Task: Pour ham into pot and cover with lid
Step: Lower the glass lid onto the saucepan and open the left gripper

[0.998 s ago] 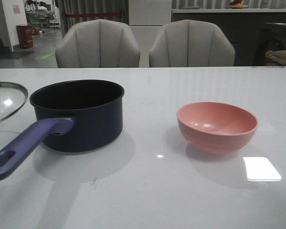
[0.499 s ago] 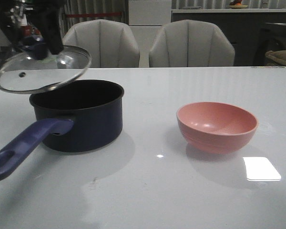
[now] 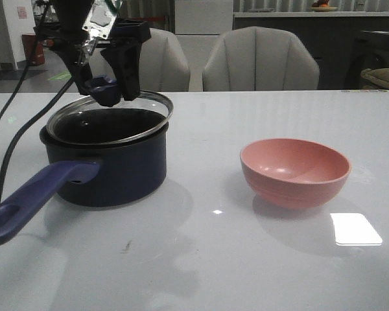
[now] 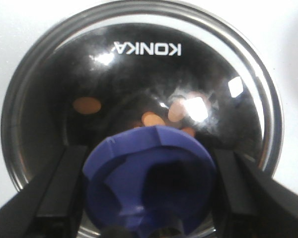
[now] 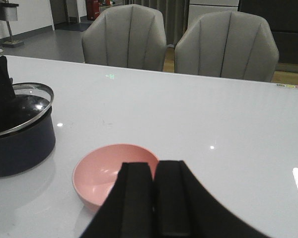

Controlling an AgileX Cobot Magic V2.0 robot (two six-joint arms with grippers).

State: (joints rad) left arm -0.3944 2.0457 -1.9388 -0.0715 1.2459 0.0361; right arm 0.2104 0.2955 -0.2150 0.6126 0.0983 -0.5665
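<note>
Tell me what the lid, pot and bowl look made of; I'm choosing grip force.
Lid: clear glass in a shiny metal rim; pieces inside show through it. Its blue knob looks like matte plastic. Pot: dark coated metal, probably, with a dull sheen. Bowl: pink, smooth, softly glossy; plastic or melamine, though ceramic can't be ruled out.

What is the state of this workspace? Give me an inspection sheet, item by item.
Surface: white glossy table, glare patch near the front right.
Pot: upright, handle toward the front left.
Lid: tilted on the pot rim, not yet seated flat.
Ham: orange pieces visible through the glass, inside the pot.
Clutter: pink bowl, looks empty.
Left tool: shut on the lid's knob.
Right tool: shut, holding nothing.
Cables: black, trailing from the left arm.
Surroundings: two grey chairs.
</note>
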